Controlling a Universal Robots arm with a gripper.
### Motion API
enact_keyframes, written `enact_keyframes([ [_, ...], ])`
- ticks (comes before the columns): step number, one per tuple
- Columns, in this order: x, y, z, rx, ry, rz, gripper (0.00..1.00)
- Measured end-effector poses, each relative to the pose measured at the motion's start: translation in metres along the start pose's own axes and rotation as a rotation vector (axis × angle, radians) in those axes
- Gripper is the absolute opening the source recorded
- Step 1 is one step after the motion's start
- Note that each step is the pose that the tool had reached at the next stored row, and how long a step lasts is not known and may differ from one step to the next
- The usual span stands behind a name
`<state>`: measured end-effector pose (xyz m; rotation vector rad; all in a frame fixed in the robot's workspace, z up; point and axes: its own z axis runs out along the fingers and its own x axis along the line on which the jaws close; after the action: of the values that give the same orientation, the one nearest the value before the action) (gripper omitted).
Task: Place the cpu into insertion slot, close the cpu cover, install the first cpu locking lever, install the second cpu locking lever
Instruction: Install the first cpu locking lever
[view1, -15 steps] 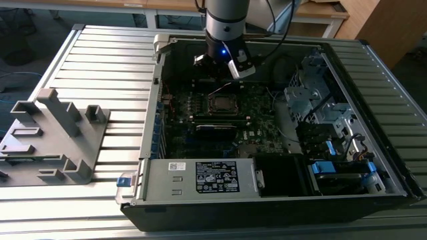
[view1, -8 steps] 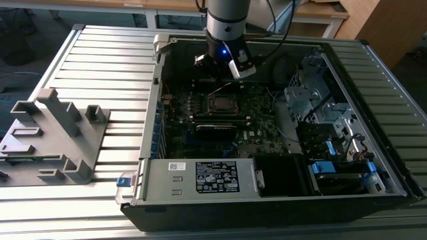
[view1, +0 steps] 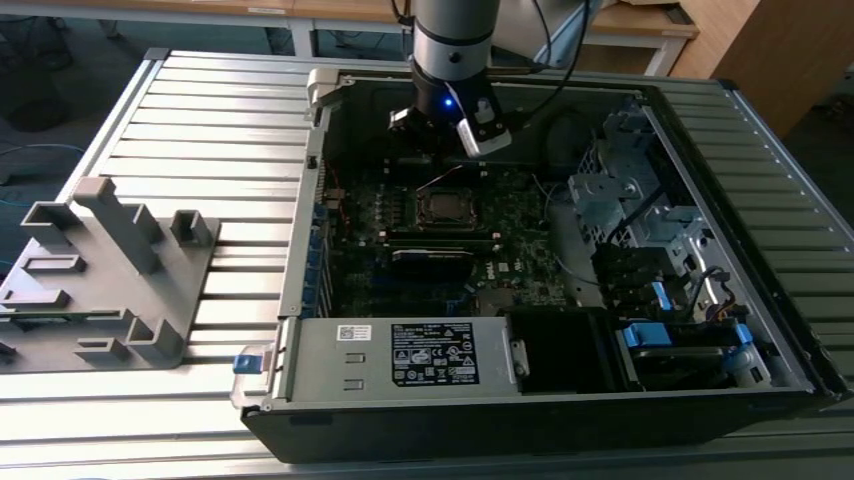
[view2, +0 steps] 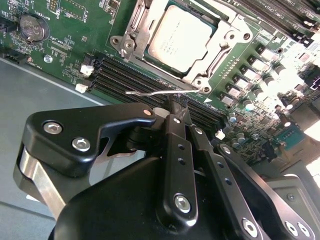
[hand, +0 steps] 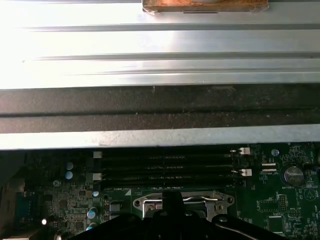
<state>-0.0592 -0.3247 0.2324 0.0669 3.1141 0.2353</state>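
- A grey fixture sits on the slatted table, outside the open case and well off the slot toward the exterior view's left.
- The arm stands over the case. Its gripper hangs just beside the slot, on the side away from the power supply.
- In the second wrist view, the cpu is seated in the slot with its dull silver top facing up.
- The cover lies flat over the slot, and its metal frame rings the cpu.
- A thin wire lever runs along the slot's edge nearest the gripper. It crosses above the black memory slots, and its free end stands off from the slot's side.
- The fingers are clenched, their tips drawn together right at the lever. They do not pinch the wire.
- A coin cell sits on the board, well apart from the slot.
- A metal drive cage fills the case beyond the slot toward the exterior view's right.
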Motion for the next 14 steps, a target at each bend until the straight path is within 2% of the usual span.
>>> enact_keyframes([
  [5, 0.0000, 0.0012, 0.0006, -0.0001, -0.0001, 0.000, 0.10],
  [14, 0.0002, 0.0002, 0.0064, -0.0006, -0.0009, 0.000, 0.10],
])
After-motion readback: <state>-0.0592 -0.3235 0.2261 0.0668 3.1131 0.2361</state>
